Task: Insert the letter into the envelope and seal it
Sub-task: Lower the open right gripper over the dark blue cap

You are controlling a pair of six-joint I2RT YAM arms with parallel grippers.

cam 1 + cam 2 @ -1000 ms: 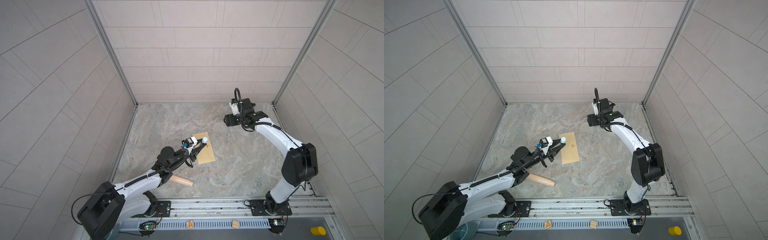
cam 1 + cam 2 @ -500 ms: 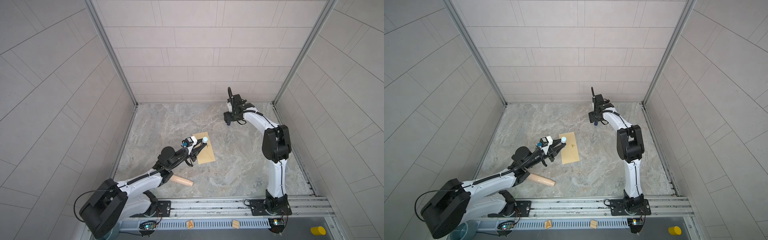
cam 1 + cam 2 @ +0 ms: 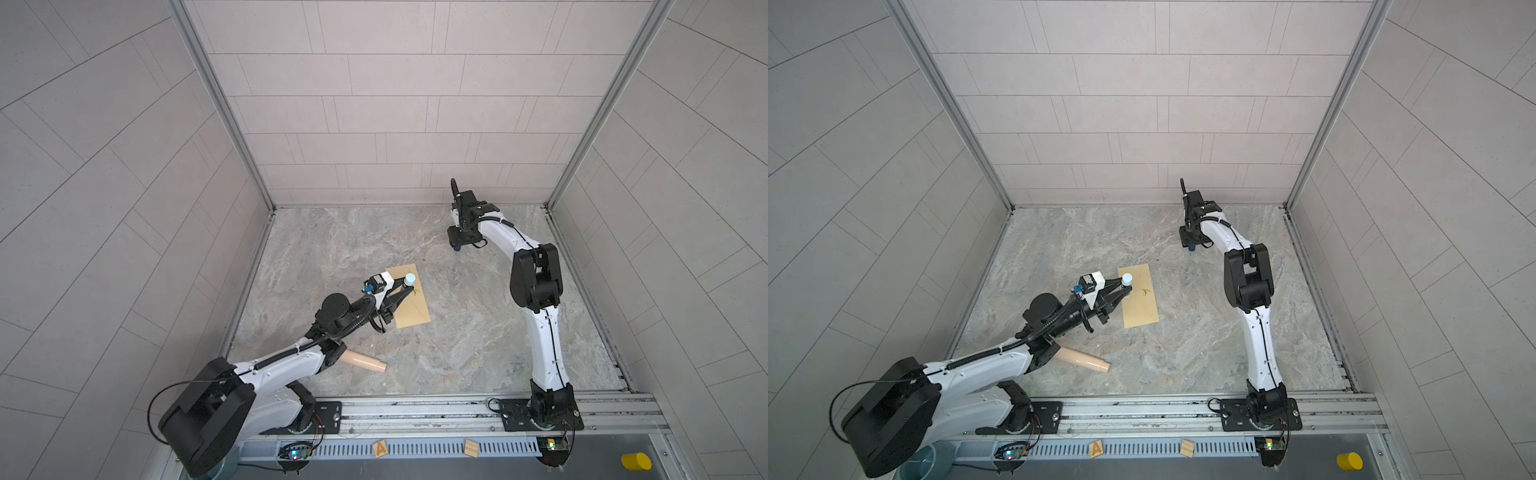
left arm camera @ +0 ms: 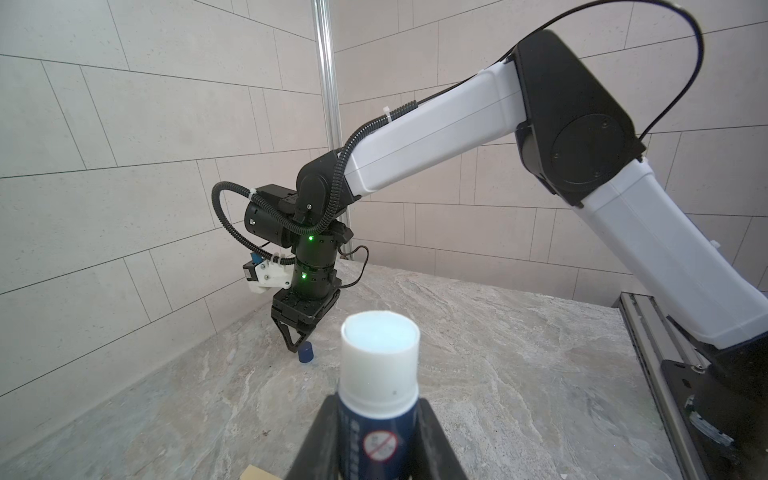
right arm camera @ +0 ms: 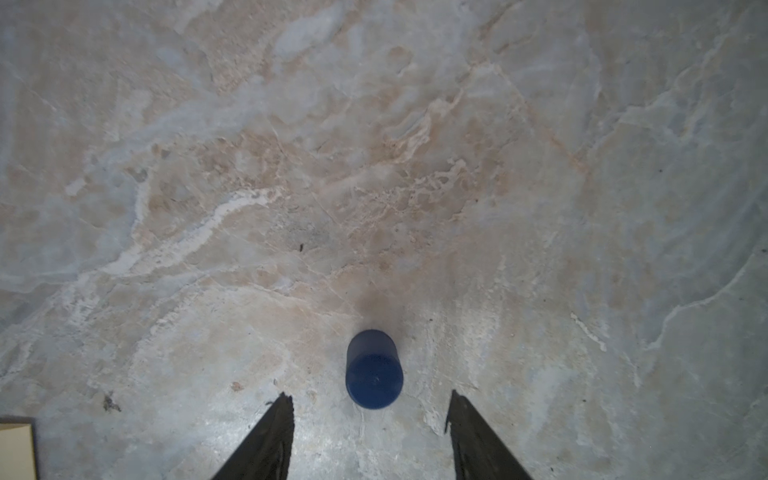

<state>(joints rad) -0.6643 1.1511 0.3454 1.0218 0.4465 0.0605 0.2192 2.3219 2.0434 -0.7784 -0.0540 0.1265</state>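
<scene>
Surface: a table (image 3: 478, 332) (image 3: 1204, 332) with a grey-and-tan marbled top, seen whole in both top views.
Middle: the tan envelope (image 3: 415, 311) (image 3: 1142, 311) lies flat on the top. Its long side runs roughly 12 to 6 o'clock, and it has a small mark (image 3: 415, 292) near its middle.
1 o'clock: a small blue cap (image 3: 457, 248) (image 5: 374, 370) stands upright on bare marble, well apart from the envelope.
7 o'clock: a beige cylinder (image 3: 368, 361) (image 3: 1086, 360) lies on its side. Its narrower end points about 4 o'clock and its other end is hidden.
</scene>
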